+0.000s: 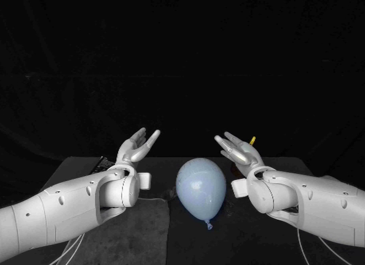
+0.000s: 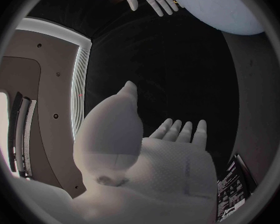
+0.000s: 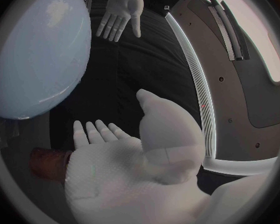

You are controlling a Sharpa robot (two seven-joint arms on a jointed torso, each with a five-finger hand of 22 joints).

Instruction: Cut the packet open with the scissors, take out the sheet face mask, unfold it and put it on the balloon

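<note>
**Two empty hands flank the balloon**

The left hand [image 1: 137, 146] and right hand [image 1: 238, 149] hover palms inward with fingers spread, holding nothing. It looks like a ready pose that keeps the balloon [image 1: 202, 187] clear. The balloon lies on the table [image 1: 246, 237] between them, its long axis running away from the robot and its knot nearest the robot. A dark packet [image 1: 103, 163] lies behind the left hand.

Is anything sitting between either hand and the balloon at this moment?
Nothing visible does. The balloon lies between the left hand and the right hand. Both hands are raised, open and empty, with only open space between each of them and the balloon.
</note>
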